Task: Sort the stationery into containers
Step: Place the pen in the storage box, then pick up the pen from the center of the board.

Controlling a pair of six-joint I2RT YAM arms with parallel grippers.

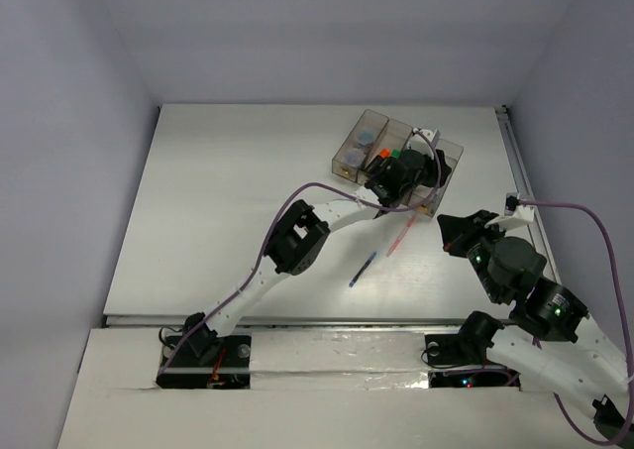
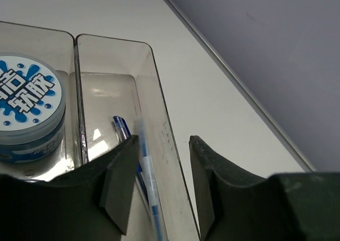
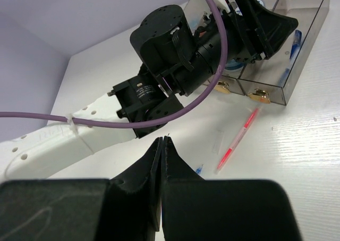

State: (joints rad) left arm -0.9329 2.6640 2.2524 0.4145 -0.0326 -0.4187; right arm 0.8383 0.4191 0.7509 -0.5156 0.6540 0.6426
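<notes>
L end effector (image 2: 162,145) hung jaws apart, empty, over the end bin of 4 containers (image 1: 351,138) holding prob. 2 binned pens (image 2: 121,128), w/ 2 round tubs next door, R end effector (image 3: 161,145) was closed on nothing, and 1 red pen (image 1: 399,239) + 1 blue pen (image 1: 363,269) lay on the worktop (image 1: 228,201).

My left arm (image 1: 243,292) reaches far forward from the near edge of the counter (image 1: 218,221). Its elbow (image 1: 297,241) is raised about halfway along, and the forearm stretches away to the right. At its end, my left claw (image 2: 163,144) tips downward with its two dark fingers (image 2: 119,182) parted and a plain gap between them. My right arm (image 1: 515,271) is folded close over its own base, its wrist turned back to the left. My right claw (image 3: 161,144) is pressed tight, its fingers meeting in one thin seam. It hangs above the counter, aimed toward my left forearm.
</notes>
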